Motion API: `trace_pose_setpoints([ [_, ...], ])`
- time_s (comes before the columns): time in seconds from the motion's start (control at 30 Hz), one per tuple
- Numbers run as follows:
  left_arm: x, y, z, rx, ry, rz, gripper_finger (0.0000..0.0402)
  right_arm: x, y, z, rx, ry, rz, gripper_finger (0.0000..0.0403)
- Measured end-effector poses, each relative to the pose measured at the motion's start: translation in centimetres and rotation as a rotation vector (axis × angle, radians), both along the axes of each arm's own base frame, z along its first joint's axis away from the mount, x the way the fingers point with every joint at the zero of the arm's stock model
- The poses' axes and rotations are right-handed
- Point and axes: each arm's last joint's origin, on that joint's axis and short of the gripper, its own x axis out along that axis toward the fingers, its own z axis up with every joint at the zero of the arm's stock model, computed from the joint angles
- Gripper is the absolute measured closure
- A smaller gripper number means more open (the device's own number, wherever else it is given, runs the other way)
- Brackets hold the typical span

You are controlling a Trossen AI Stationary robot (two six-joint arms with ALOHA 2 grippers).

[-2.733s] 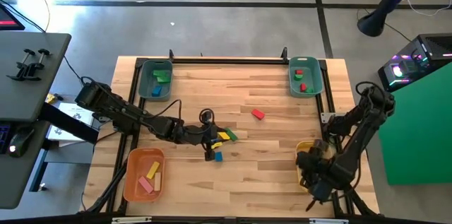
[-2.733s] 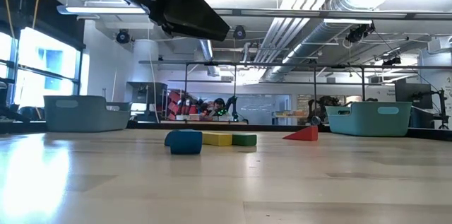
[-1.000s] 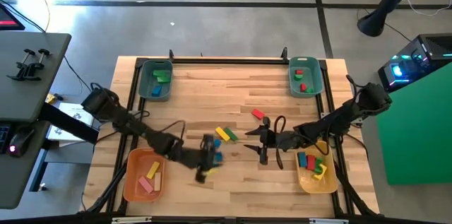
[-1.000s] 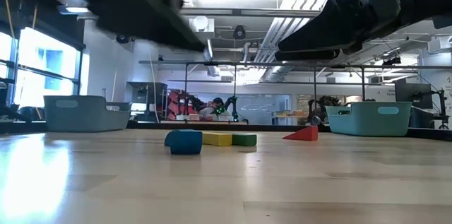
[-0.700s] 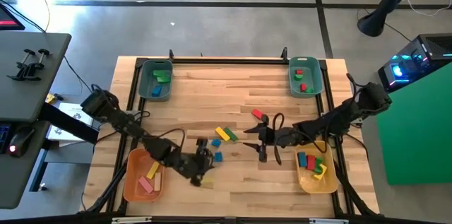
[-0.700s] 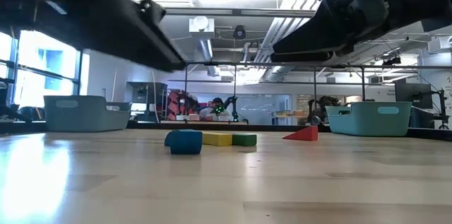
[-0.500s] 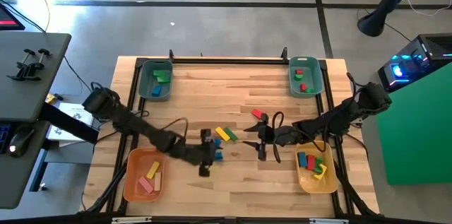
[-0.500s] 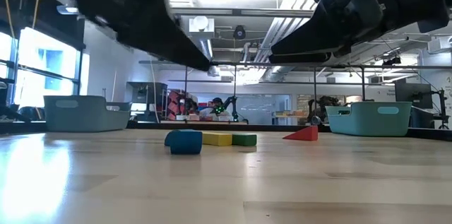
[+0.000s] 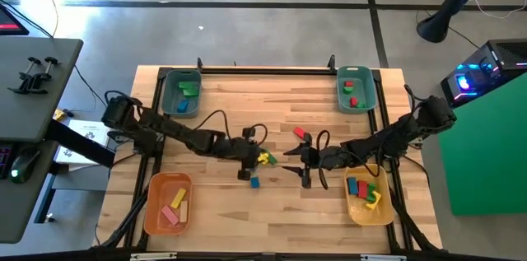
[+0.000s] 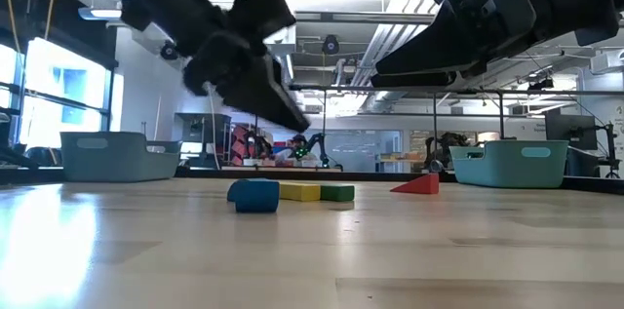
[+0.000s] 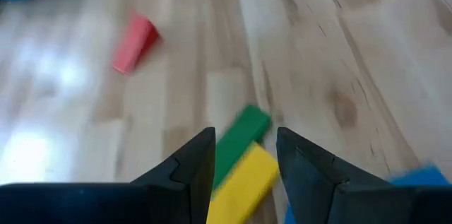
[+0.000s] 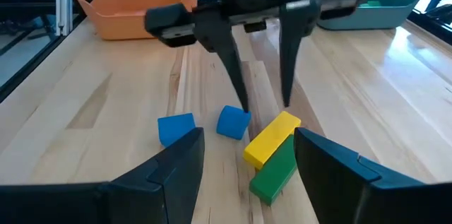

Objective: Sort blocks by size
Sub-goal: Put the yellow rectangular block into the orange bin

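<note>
Most of the sorting looks done: blocks already lie in the orange bin (image 9: 168, 203), the yellow bin (image 9: 366, 197) and the two teal bins, the one at the far left (image 9: 182, 94) and the one at the far right (image 9: 355, 90). Still loose on the table (image 9: 222, 212) near its middle are a yellow bar (image 12: 272, 138) and a green bar (image 12: 276, 168) lying side by side and touching, two blue blocks (image 12: 232, 121) just beside them, though the high view shows only one clearly, and a red block (image 9: 300, 132) a little apart. The left gripper (image 11: 244, 146) hangs over the yellow and green bars with its fingers spread and nothing between them. The right gripper (image 12: 244, 155) waits near the same cluster, fingers wide apart and empty. By this judgement about five blocks remain.
</note>
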Motion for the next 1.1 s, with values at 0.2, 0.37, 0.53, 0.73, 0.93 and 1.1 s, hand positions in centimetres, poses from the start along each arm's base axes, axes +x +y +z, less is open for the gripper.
trace_pose_setpoints([
  [0.2, -0.4, 1.8, -0.8, -0.106, 0.12, -0.147, 0.026, 0.0, 0.0, 0.0, 0.002, 0.0, 0.0, 0.019],
  [0.37, -0.7, 3.1, -1.1, -0.118, 0.175, -0.136, 0.0235, 0.0, 0.0, 0.0, 0.003, 0.0, -0.001, 0.019],
  [0.53, -0.8, 5.3, -1.2, -0.112, 0.188, -0.084, 0.0198, 0.0, 0.1, 0.0, 0.047, -0.002, -0.015, 0.019],
  [0.73, -1.0, 6.4, -2.4, -0.114, 0.244, -0.171, 0.0184, 0.0, 0.1, 0.0, 0.06, -0.002, -0.02, 0.019],
  [0.93, -0.7, 6.6, -3.8, -0.077, 0.279, -0.211, 0.0191, 0.0, 0.0, -0.1, 0.088, 0.004, -0.031, 0.019],
  [1.1, -0.4, 6.6, -5.0, -0.082, 0.291, -0.234, 0.0193, 0.0, 0.1, -0.1, 0.092, 0.005, -0.022, 0.019],
])
